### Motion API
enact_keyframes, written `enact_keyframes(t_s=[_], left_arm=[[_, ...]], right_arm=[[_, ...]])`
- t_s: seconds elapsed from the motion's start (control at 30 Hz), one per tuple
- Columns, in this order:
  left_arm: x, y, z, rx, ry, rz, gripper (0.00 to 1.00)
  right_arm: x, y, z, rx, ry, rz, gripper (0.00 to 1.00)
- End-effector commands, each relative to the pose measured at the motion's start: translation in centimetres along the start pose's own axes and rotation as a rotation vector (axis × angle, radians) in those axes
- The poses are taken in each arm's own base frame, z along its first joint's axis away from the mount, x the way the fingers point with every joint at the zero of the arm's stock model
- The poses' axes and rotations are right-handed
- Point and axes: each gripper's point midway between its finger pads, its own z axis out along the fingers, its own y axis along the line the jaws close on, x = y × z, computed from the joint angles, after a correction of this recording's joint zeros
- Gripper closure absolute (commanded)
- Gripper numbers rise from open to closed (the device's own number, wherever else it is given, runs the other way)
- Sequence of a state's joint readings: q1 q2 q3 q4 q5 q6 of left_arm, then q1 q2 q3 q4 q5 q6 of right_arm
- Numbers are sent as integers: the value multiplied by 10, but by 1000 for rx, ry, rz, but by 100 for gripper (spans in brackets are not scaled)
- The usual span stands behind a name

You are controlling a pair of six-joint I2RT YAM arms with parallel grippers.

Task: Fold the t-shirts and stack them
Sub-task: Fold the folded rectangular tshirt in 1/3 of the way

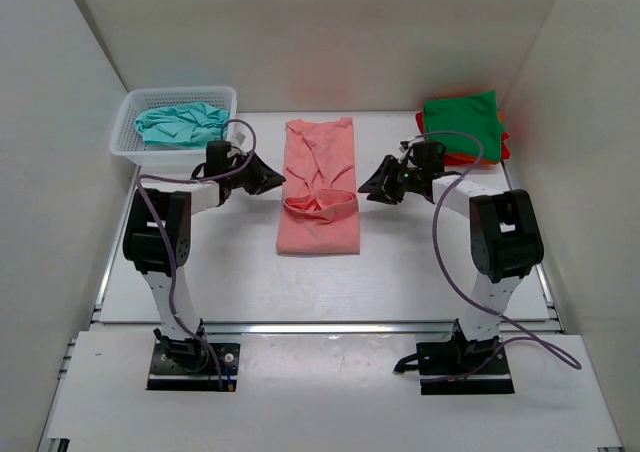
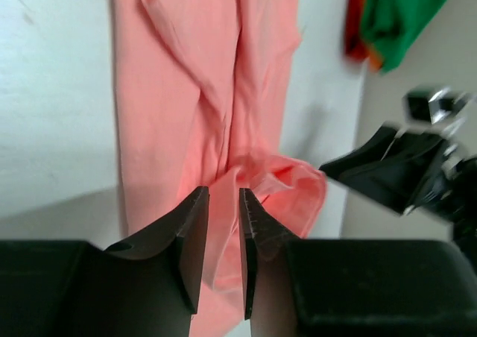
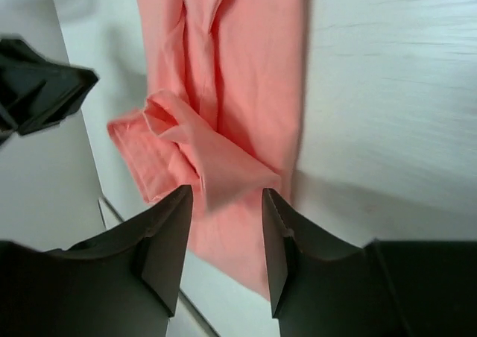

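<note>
Right, you're hovering the left gripper (image 1: 270, 180) and right gripper (image 1: 367, 187) beside the salmon pink t-shirt (image 1: 320, 162), left fingers (image 2: 190, 240) barely parted, right fingers (image 3: 168, 232) spread, teal t-shirt (image 1: 180, 124) lying in the basket (image 1: 122, 142).

No writing, brand, number or sign can be read in any of our three views. The nearest candidate is a small pale patch (image 1: 163, 132) on the left gripper's wrist, in front of the white mesh basket (image 1: 127, 148) at the table's far left corner. From the overhead camera we think it may be a label, but it is too small for us to make out any lettering.
</note>
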State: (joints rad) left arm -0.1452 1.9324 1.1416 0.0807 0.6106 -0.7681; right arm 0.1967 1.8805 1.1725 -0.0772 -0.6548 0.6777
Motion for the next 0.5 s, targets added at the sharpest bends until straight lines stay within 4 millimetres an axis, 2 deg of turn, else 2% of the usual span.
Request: enact_keyframes(t_s=[0.0, 0.03, 0.07, 0.1, 0.13, 0.17, 0.27, 0.3, 0.33, 0.37, 0.4, 0.43, 0.47], left_arm=[[-54, -43, -28, 210, -216, -58, 65], [-54, -49, -35, 242, -248, -61, 66], [-52, -47, -37, 238, -255, -60, 67], [-49, -52, -39, 243, -250, -46, 66], [-42, -55, -40, 234, -225, -20, 65], [-34, -50, -37, 209, -197, -9, 65], [0, -48, -42, 191, -128, 32, 63], [19, -39, -41, 158, -87, 24, 62], [23, -38, -45, 133, -92, 67, 62], [39, -28, -48, 79, -65, 94, 62], [64, -17, -49, 39, -6, 112, 62], [65, -15, -53, 6, -23, 138, 62], [80, -2, -58, -53, -6, 153, 61]], right_arm=[[-48, 31, -27, -52, -270, -16, 61], [-46, 31, -33, -52, -297, 0, 60], [-49, 33, -40, -40, -332, -13, 61], [-46, 28, -41, -16, -330, -17, 61], [-41, 32, -40, -11, -309, -48, 61], [-40, 32, -40, -7, -299, -89, 61], [-8, 23, -33, 34, -194, -149, 60], [1, 21, -33, 41, -180, -166, 60], [11, 17, -30, 77, -161, -184, 60], [29, 14, -29, 94, -133, -204, 59], [40, 9, -32, 118, -122, -213, 59], [48, 5, -31, 148, -111, -220, 58], [65, 2, -31, 153, -91, -219, 58]])
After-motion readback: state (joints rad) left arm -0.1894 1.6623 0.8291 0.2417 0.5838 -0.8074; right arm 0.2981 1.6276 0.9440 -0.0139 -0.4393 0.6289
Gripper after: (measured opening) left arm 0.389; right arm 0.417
